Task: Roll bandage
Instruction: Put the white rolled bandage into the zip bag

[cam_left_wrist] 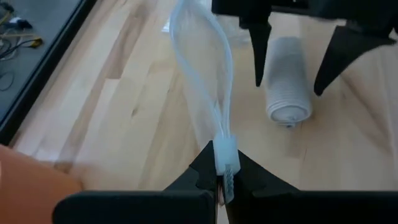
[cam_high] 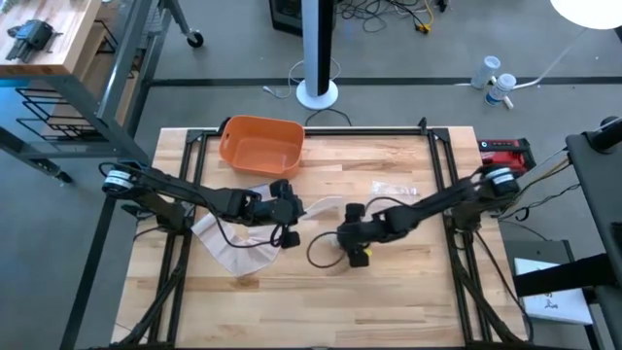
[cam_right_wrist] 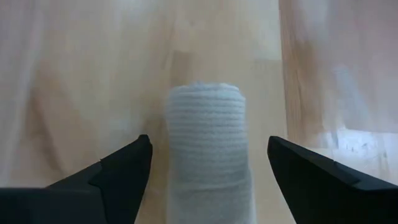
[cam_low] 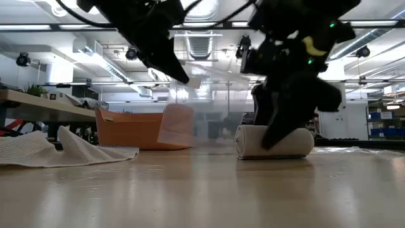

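Note:
The rolled bandage [cam_right_wrist: 205, 143] lies on its side on the wooden table [cam_high: 389, 282], near the middle. My right gripper [cam_right_wrist: 208, 142] stands open over the roll [cam_low: 275, 140], one finger on each side, with gaps to both showing in the right wrist view. My left gripper [cam_left_wrist: 222, 180] is shut on a clear plastic bag [cam_left_wrist: 205, 68], just left of the roll and raised above the table. A separate white cloth lies crumpled on the table toward the near left. My left gripper pinches the bag between its two fingers by the white zip at its edge. The fingers reach in from the table's left, above the tabletop. The bag runs on from them, lifted off the table, and a part of it hangs below the gripper [cam_low: 177, 123].
An orange bin [cam_high: 260, 144] stands at the far left of the table, behind my left arm. A clear plastic wrapper [cam_high: 394, 190] lies beyond my right gripper. Bare tabletop stretches along the near edge.

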`<state>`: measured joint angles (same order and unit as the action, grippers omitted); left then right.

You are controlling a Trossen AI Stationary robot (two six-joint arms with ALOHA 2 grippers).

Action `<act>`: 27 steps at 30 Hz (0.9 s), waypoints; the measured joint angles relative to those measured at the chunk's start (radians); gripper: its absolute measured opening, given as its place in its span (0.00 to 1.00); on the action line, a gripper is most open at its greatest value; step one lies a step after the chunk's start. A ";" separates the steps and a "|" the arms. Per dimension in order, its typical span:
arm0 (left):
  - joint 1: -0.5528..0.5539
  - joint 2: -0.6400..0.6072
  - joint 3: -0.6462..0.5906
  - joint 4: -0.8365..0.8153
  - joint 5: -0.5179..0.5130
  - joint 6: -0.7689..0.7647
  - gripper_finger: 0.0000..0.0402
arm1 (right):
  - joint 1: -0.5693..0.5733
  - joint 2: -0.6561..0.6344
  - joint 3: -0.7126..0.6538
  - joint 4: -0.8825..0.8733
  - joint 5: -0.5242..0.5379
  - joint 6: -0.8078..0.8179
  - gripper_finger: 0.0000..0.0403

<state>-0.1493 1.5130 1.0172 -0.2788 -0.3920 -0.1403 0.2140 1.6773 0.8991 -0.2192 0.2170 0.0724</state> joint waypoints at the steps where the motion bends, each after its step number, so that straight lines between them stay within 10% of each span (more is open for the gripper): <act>1: 0.000 0.000 -0.011 0.008 -0.002 -0.001 0.00 | -0.009 0.020 0.015 -0.019 -0.005 -0.002 0.77; 14: 0.000 0.000 -0.045 0.044 -0.001 -0.011 0.00 | -0.012 0.099 0.099 -0.080 -0.072 -0.014 0.55; 21: 0.000 0.000 -0.045 0.057 0.001 -0.006 0.00 | 0.025 -0.102 0.121 -0.157 -0.068 -0.068 0.32; 27: -0.008 0.007 -0.045 0.138 0.040 0.064 0.00 | 0.043 -0.353 0.098 0.072 -0.051 -0.175 0.32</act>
<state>-0.1569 1.5204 0.9718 -0.1410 -0.3516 -0.0767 0.2572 1.3246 0.9967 -0.1473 0.1658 -0.1031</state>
